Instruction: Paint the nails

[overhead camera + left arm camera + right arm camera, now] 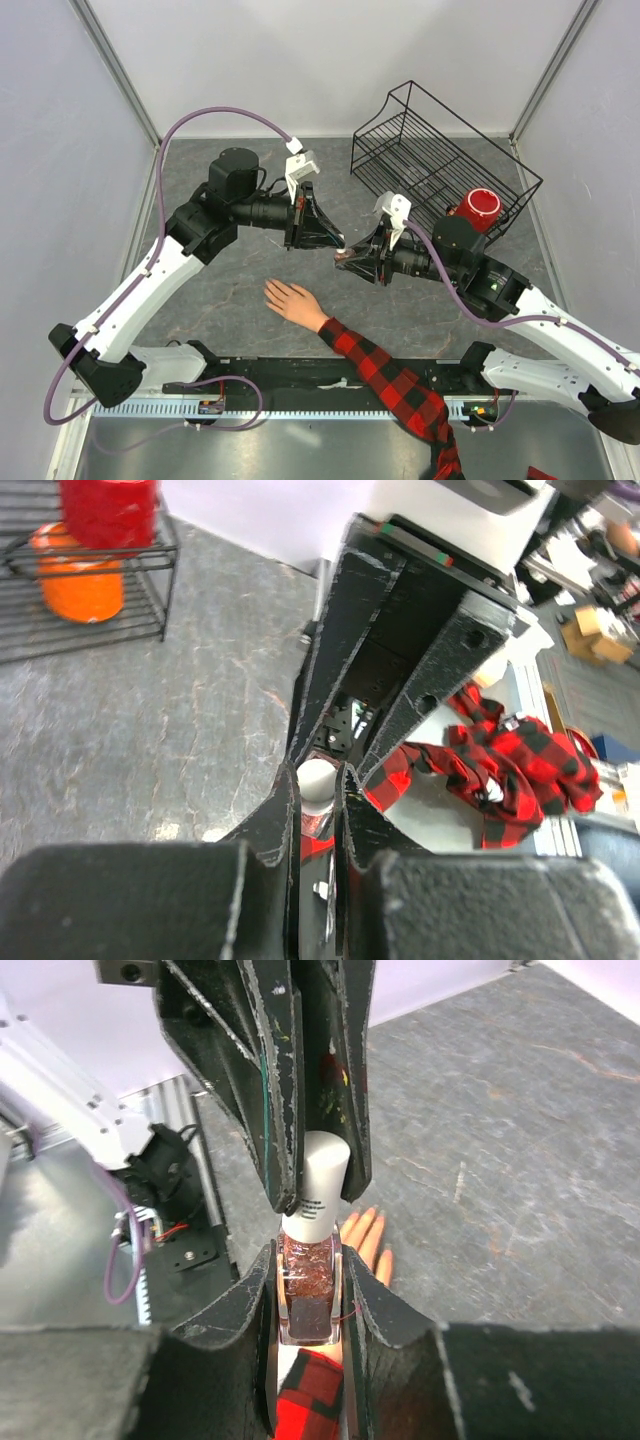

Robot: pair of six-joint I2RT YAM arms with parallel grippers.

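Your right jaws are narrowed onto the body of a small bottle [308,1295] of dark red, glittery polish, gripping it on both flat sides. Your left jaws come in from the opposite side, tip to tip with the right ones, and are pinched on the bottle's white cap [322,1175], which sits on the bottle's neck. The two sets of jaws meet above the desk [220,300]. Under that meeting point and slightly to its near side, apart from both jaws, a pale hand [292,303] lies flat on the desk with its fingers spread. The nails [376,1215] at its fingertips are too small to make out. A red-and-black plaid sleeve [385,375] runs away from the jaws toward the arm bases. Behind your right jaws stands a tilted black wire basket [440,150] holding a red cup [478,208].
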